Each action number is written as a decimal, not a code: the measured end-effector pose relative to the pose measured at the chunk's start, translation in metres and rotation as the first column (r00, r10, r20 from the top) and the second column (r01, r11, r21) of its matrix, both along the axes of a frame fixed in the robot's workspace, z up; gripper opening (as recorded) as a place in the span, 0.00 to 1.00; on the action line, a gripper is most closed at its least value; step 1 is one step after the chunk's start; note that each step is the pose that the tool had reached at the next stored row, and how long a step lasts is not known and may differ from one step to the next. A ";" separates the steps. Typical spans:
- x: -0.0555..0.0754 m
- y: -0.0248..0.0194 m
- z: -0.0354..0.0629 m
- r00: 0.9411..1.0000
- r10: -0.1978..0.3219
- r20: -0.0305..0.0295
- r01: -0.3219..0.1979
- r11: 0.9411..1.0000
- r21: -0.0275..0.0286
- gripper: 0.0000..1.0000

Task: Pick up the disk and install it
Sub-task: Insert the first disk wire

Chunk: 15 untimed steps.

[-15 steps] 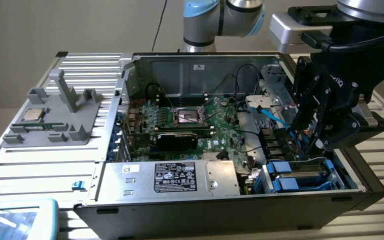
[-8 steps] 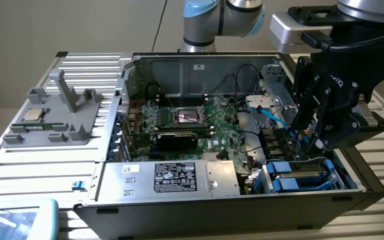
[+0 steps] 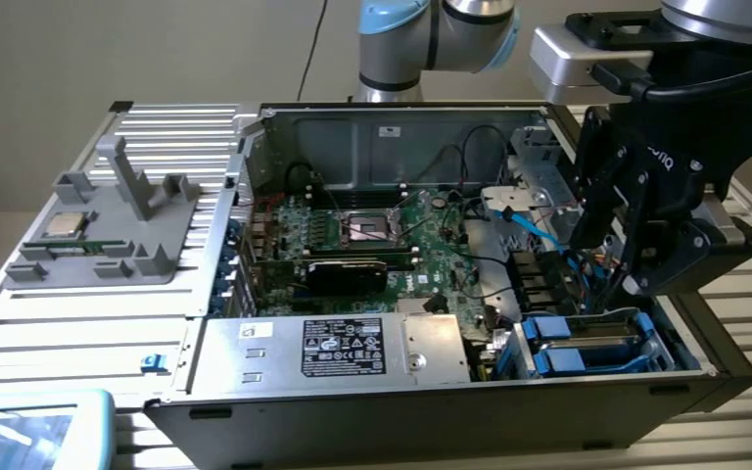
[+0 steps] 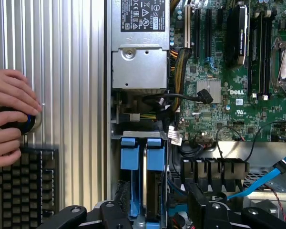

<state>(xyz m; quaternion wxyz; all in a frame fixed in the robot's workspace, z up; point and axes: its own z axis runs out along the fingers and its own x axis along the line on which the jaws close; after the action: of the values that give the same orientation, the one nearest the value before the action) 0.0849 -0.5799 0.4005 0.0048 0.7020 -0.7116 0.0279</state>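
The disk (image 3: 591,343) sits in the drive cage beside the power supply (image 3: 337,348), long axis in line with it, blue tabs facing it, just below the gripper (image 3: 618,264), whose fingers are spread.

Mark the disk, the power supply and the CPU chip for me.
disk (image 3: 595,339), exterior view, grey part between its blue rails
power supply (image 3: 344,345), exterior view, its black label
CPU chip (image 3: 66,225), exterior view, its silver lid

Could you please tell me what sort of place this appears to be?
Likely a robotics lab bench for computer assembly: an open computer case lies on a ridged metal table, and a robot arm rises behind it.
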 end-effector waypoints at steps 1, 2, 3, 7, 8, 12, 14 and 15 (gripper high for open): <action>0.002 0.0006 0.0000 1.000 -0.001 0.000 0.001 1.000 0.000 0.60; 0.004 0.0012 -0.0001 1.000 -0.002 0.000 0.002 1.000 0.000 0.60; 0.007 0.0017 -0.0001 1.000 -0.002 0.000 0.002 1.000 0.000 0.60; 0.019 0.0038 -0.0001 1.000 -0.003 0.000 0.003 1.000 0.000 0.60; 0.022 0.0043 -0.0001 1.000 -0.003 0.000 0.003 1.000 0.000 0.60; 0.034 0.0068 -0.0012 1.000 -0.004 0.000 0.004 1.000 0.000 0.60; 0.040 0.0085 -0.0018 1.000 -0.004 0.000 0.004 1.000 0.000 0.60; 0.042 0.0097 -0.0019 1.000 -0.004 0.000 0.004 1.000 0.000 0.60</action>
<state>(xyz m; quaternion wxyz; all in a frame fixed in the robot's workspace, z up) 0.1273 -0.5702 0.3985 0.0050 0.7007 -0.7128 0.0279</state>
